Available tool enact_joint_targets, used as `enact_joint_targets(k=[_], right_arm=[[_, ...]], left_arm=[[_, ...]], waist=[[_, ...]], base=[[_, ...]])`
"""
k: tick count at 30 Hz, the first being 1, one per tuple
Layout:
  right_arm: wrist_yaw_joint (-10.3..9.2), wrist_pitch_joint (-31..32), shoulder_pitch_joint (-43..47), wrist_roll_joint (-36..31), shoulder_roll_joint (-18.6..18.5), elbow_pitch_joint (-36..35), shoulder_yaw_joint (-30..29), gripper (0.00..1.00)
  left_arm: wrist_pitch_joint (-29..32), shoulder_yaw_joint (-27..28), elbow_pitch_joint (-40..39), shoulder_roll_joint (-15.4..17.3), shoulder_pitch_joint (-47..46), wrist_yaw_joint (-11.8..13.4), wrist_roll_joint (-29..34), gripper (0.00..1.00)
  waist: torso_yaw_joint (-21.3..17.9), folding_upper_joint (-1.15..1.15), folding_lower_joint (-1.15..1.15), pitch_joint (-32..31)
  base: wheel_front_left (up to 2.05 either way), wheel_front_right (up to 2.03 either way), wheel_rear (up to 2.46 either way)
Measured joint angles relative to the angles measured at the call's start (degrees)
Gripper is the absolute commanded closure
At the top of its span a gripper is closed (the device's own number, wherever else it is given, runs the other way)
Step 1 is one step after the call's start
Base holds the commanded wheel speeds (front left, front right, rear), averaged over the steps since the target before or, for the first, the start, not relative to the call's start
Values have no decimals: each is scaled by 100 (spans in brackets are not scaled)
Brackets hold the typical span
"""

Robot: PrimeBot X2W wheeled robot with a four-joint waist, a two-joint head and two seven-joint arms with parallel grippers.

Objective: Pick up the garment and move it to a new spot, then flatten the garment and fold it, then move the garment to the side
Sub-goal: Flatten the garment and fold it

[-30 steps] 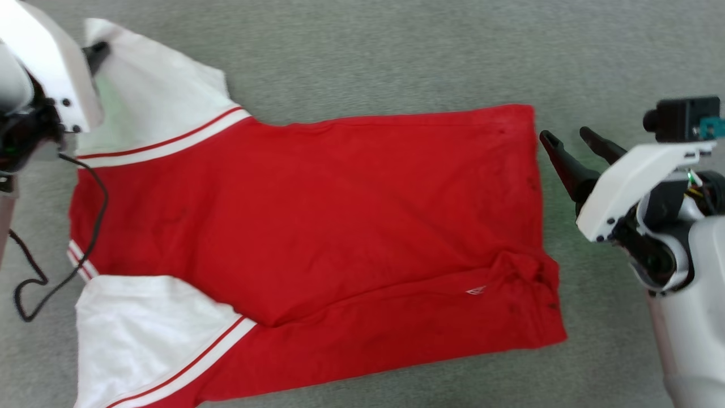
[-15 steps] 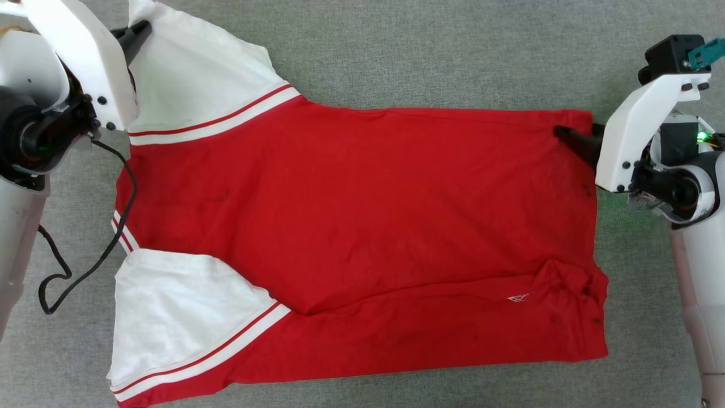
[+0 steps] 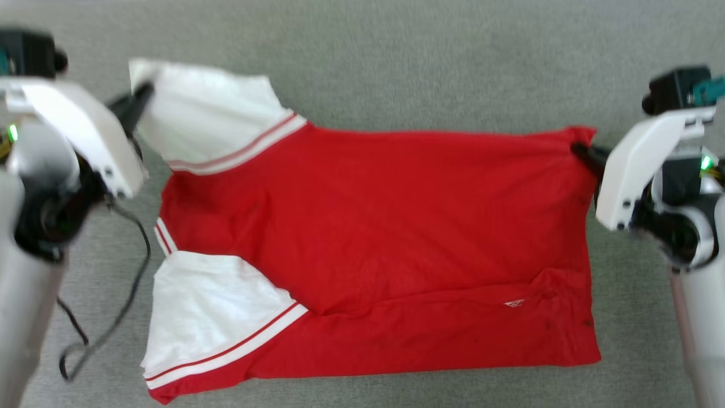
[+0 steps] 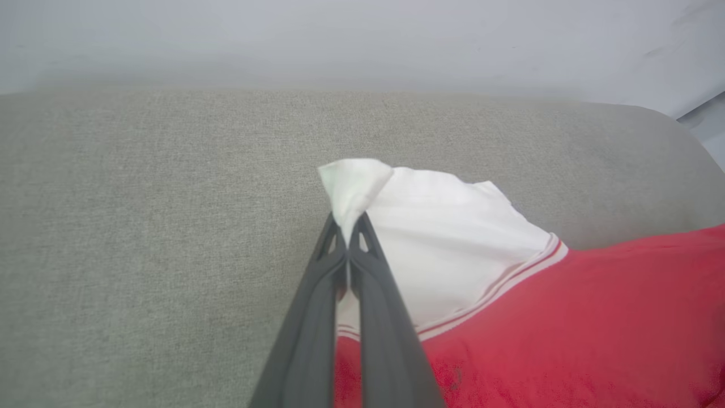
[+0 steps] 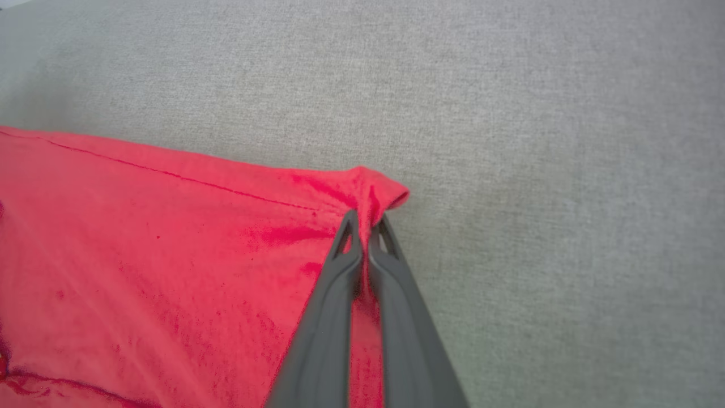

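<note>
Garment [image 3: 385, 226] spread flat mid grey surface [image 3: 430, 68], plain red side up, white sleeves toward left edge, near strip folded over. Left gripper [image 4: 346, 225] clamped on far sleeve [image 3: 209, 113] tip, tip lifted. Right gripper [image 5: 367, 220] pinching far hem corner, red cloth bunched between fingers. Black cable [image 3: 136, 266] loops by left arm.

On padded surface [image 3: 396, 56] lies garment [image 3: 385, 226], spread flat, sleeves toward left, hem toward right. At far sleeve [image 3: 209, 119] corner: left gripper [image 3: 140, 97], pinching it. At far hem corner: right gripper [image 3: 579, 151], pinching it. Beside near sleeve [image 3: 209, 300], on left: cable [image 3: 147, 249].
</note>
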Motion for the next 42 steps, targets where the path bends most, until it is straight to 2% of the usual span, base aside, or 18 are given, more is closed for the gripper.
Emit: enact_joint_targets(k=[9,17,18,19,20,21,29,34,38,42], right_arm=[[0,-181,1513,75,109,-571,-193,100],[0,-553,2697,220,263,-460,-480,100],[0,-602,2768,234,282,-420,-478,90],[0,-626,2835,242,290,-368,-461,57],[0,-684,2911,243,305,-318,-468,0],[0,-759,2974,261,334,-281,-481,0],[0,-1480,3441,248,412,-353,-361,0],[0,-1825,3590,213,330,-905,-365,0],[0,-1735,3653,145,236,-1267,-604,0],[0,-1369,3652,40,125,-1492,-1009,0]], left_arm=[[-755,319,-750,-5,2206,502,-330,100],[-948,212,-812,-376,3800,779,-722,100],[-948,194,-758,-437,3912,779,-781,100],[-949,157,-691,-504,4001,788,-824,83],[-947,115,-605,-566,4067,793,-844,31],[-943,54,-539,-608,4092,786,-836,0],[-1859,-24,-342,-921,4047,779,-333,0],[-2528,35,-650,-984,4021,968,73,0],[-2977,40,-1020,-1003,3957,1103,430,0],[-3364,-10,-1362,-973,3909,1291,860,0]], waist=[[166,0,0,-745],[341,0,-1,-1204],[350,0,-1,-1233],[351,0,-1,-1255],[346,0,-1,-1268],[343,0,-1,-1276],[305,0,-1,-1462],[235,0,-1,-1663],[169,0,-1,-1806],[141,0,-1,-1879]], base=[[0,0,0],[0,0,0],[0,0,0],[0,0,0],[0,0,0],[0,0,0],[0,0,0],[0,0,0],[0,0,0],[0,0,0]])
